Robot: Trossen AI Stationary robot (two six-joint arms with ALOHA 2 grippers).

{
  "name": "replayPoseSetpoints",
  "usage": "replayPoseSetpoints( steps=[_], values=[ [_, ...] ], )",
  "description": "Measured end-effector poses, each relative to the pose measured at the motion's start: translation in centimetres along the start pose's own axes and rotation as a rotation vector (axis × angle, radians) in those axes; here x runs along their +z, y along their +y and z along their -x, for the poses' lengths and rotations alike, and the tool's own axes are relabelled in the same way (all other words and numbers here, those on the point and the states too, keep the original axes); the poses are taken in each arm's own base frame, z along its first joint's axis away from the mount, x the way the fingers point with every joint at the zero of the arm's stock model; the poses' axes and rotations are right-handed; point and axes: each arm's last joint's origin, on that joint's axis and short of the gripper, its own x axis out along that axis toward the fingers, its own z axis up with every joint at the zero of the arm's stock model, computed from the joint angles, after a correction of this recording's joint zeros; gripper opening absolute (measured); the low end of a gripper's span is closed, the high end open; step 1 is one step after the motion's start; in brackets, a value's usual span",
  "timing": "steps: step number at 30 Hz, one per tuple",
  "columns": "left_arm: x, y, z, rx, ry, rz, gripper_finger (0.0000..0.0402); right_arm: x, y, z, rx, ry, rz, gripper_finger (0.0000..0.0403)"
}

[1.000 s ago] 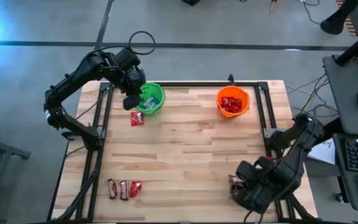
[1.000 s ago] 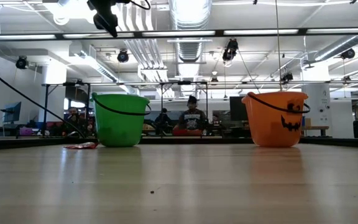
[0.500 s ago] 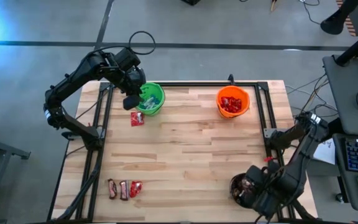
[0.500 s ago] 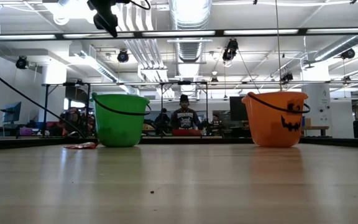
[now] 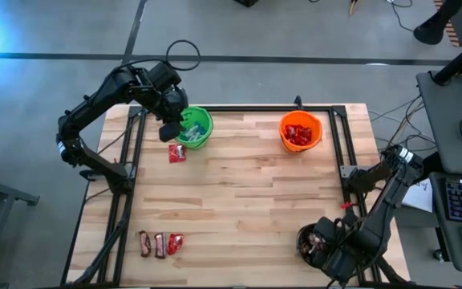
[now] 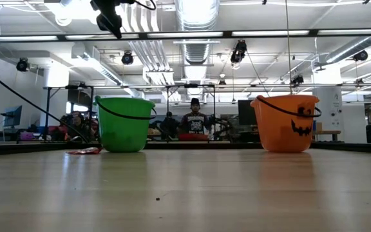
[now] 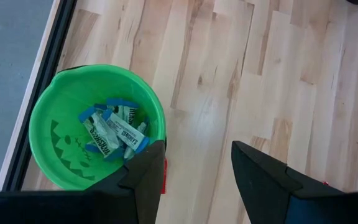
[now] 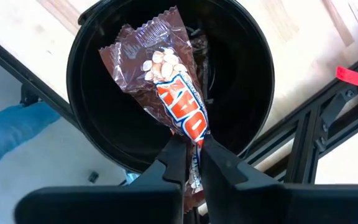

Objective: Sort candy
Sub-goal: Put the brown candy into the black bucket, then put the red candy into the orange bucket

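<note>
Right end effector [image 8: 190, 155] pinches a brown bar [image 8: 173, 102] over the black bucket [image 8: 104, 134]; left end effector [image 7: 194, 171] hangs partly open and empty above the green bucket [image 7: 55, 124]. Buckets partly filled; one red packet [image 5: 177, 153] and three sweets [image 5: 160, 244] remain on the bench [image 5: 239, 193].

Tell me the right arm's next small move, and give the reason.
Probably open the fingers and let go. The right gripper pinches a dark brown bar directly over the black bucket, which already holds dark wrappers, so releasing should drop it in.

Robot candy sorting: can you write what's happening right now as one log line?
right claw: shut on brown bar, over black bucket | left claw: open, above green bucket | loose candy: near table edge
</note>
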Motion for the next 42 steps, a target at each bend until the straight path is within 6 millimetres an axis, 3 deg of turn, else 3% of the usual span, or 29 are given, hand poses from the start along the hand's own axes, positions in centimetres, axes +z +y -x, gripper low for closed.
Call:
replayPoseSetpoints(
  steps=[10, 15, 22, 34, 42],
  values=[
    [0.0, 0.0, 0.0, 0.0, 0.0, 0.004, 0.0168, 0.0, 0.0, 0.0, 0.001, 0.0, 0.028, 0.0125],
    [0.0, 0.0, 0.0, 0.0, 0.0, 0.008, 0.0168, 0.1, 0.0, 0.0, 0.002, -0.029, 0.049, 0.0155],
    [-0.3, -0.2, 0.0, -0.012, 0.035, 0.003, 0.0154, 1.6, 0.1, 0.1, 0.005, -0.172, 0.054, 0.0157],
    [-1.3, -1.7, 0.5, -0.114, 0.05, 0.043, 0.0107, 6.4, -0.1, 0.4, -0.043, -0.335, 0.043, 0.0146],
    [-5.3, -3.6, -1.1, -0.146, 0.162, 0.151, 0.0123, 9.3, -1.4, 0.9, -0.138, -0.405, 0.051, 0.0162]
  ],
)
